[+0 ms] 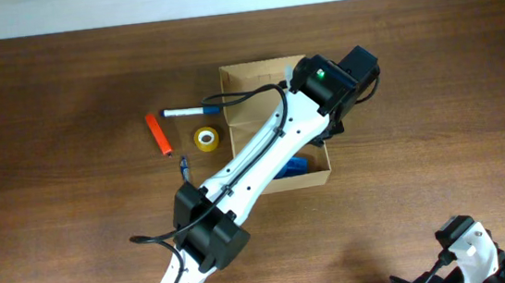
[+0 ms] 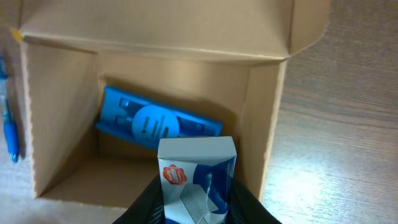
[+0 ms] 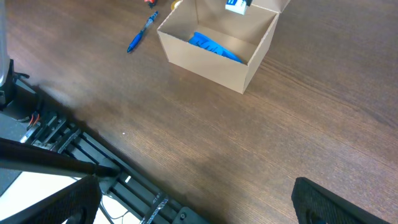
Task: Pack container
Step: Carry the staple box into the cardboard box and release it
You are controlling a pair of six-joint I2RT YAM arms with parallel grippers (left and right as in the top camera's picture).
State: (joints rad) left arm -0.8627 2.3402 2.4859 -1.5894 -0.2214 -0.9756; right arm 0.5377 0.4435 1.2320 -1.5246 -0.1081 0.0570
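The container [image 1: 316, 174] is a tan cardboard box with its flap lid open; it also shows in the left wrist view [image 2: 59, 112] and the right wrist view [image 3: 214, 62]. A blue flat object [image 2: 155, 121] lies inside it. My left gripper [image 2: 198, 199] is shut on a small white and blue carton [image 2: 198, 177] and holds it over the box's open top. My right gripper [image 3: 199, 199] is open and empty, high over the table's front edge, far from the box.
Left of the box lie an orange marker [image 1: 158, 134], a blue and white pen [image 1: 189, 111], a yellow tape roll [image 1: 206, 138] and a small blue pen [image 1: 183, 168]. The left arm [image 1: 237, 175] reaches across the box. Table frame bars [image 3: 56, 143] run below the front edge.
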